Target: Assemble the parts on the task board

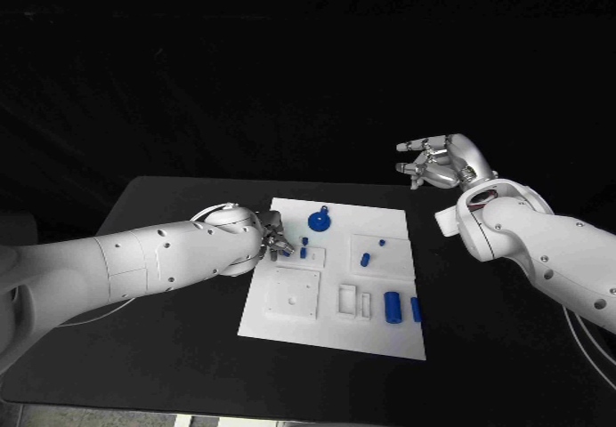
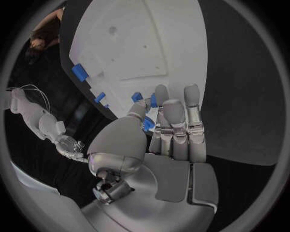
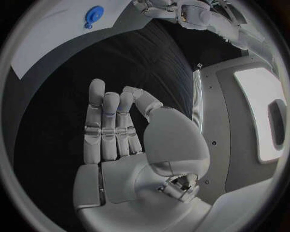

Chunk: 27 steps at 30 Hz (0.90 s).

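- The task board (image 1: 336, 276) lies in the middle of the black table (image 1: 167, 200), with blue parts spread over it.
- A round blue part (image 1: 319, 218) with a tab sits near the board's far edge; the right wrist view shows it too (image 3: 94, 14).
- Two small blue parts (image 1: 365, 259) lie nearer the board's middle, one beside the other but apart.
- Two blue cylinders (image 1: 393, 306) lie side by side near the board's right near corner, next to pale rectangular recesses (image 1: 352, 301).
- A square raised white block (image 1: 293, 294) stands on the board's left half.
- The left hand (image 1: 272, 242) rests at the board's left edge, fingertips down at a small raised white block with blue pegs.
- In the left wrist view its fingers (image 2: 175, 121) are drawn together around a small blue part (image 2: 149, 123), pinching it against the thumb.
- The left forearm covers the table beside the board's left edge.
- The right hand (image 1: 436, 162) hangs in the air beyond the board's far right corner, well apart from it.
- Its fingers (image 3: 108, 116) are straight and close together, thumb bent toward them, holding nothing.
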Tool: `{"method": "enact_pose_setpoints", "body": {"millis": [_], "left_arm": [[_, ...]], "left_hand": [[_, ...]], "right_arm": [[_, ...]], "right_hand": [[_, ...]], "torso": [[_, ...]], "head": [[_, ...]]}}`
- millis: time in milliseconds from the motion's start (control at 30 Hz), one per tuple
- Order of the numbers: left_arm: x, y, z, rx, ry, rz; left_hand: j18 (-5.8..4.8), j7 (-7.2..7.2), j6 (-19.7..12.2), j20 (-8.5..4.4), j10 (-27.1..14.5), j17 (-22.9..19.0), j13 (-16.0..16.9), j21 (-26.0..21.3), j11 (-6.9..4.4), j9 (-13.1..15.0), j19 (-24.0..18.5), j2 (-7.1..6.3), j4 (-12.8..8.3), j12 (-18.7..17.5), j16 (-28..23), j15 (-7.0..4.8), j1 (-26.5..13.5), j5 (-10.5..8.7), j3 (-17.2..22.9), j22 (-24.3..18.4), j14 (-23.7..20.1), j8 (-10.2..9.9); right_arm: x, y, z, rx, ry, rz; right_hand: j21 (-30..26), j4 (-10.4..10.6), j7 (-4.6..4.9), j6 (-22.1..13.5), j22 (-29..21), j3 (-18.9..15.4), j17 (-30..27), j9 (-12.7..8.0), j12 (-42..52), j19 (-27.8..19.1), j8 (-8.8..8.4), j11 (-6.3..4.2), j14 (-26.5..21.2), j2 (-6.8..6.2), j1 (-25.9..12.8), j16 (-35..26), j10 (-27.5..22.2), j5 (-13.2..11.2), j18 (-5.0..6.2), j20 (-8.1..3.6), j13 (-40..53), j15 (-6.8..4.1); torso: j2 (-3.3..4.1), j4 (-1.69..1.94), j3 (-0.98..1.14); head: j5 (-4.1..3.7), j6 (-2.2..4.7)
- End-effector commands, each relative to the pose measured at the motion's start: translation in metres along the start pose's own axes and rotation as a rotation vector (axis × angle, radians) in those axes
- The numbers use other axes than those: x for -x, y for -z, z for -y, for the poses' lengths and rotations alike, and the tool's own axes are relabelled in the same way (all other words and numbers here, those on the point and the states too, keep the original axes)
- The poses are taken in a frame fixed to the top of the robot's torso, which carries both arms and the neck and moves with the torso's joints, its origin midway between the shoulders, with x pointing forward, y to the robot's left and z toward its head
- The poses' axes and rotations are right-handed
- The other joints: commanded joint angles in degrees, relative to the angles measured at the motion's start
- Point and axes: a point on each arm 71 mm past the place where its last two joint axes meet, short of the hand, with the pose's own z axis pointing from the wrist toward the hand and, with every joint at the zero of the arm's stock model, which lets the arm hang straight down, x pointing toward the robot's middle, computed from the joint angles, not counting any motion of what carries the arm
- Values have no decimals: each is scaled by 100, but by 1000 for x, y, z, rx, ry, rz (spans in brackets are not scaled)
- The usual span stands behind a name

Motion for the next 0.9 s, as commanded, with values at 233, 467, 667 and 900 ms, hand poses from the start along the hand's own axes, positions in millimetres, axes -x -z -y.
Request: {"method": "enact_pose_setpoints", "body": {"millis": [233,467,667,900], "left_arm": [[-6,-1,2,2,-19,-27],[-7,-2,5,-4,-20,-27],[-8,-3,6,-4,-23,-30],[-9,-4,8,-3,-36,-49]], "left_hand": [[24,-172,142,5,25,14,4,6,-17,-3,53,4,-639,-30,-22,-30,27,36,653,89,29,36],[20,-180,139,5,23,19,8,1,-19,3,56,7,-622,-25,-22,-31,5,-22,619,87,30,50],[17,-179,129,6,19,21,12,-6,-17,7,58,9,-614,-21,-23,-31,2,-35,593,84,27,56],[7,-195,119,8,3,26,23,-28,-18,27,60,-8,-546,-5,-24,-28,-9,-111,482,81,21,85]], "right_arm": [[-2,0,-1,8,2,-18],[-2,0,-1,8,1,-19],[-3,0,-1,8,1,-19],[-3,0,-1,7,1,-19]], "right_hand": [[-58,-1,40,81,45,3,-8,-9,22,47,-35,-28,-24,-31,-31,24,-60,26,104,-14,-4,-7],[-58,-1,40,81,45,3,-8,-9,22,47,-35,-28,-24,-31,-31,24,-60,26,104,-14,-4,-7],[-58,-1,40,81,45,3,-8,-9,22,47,-35,-28,-24,-31,-31,24,-60,26,104,-14,-4,-7],[-84,4,41,79,60,1,-8,-8,22,56,-35,-27,-24,-25,-38,24,-61,29,103,-13,-4,-6]], "torso": [[4,-7,3],[2,-5,6],[-1,-6,5],[1,-5,4]], "head": [[-4,-6],[-13,-9],[-16,-8],[-27,-19]]}}
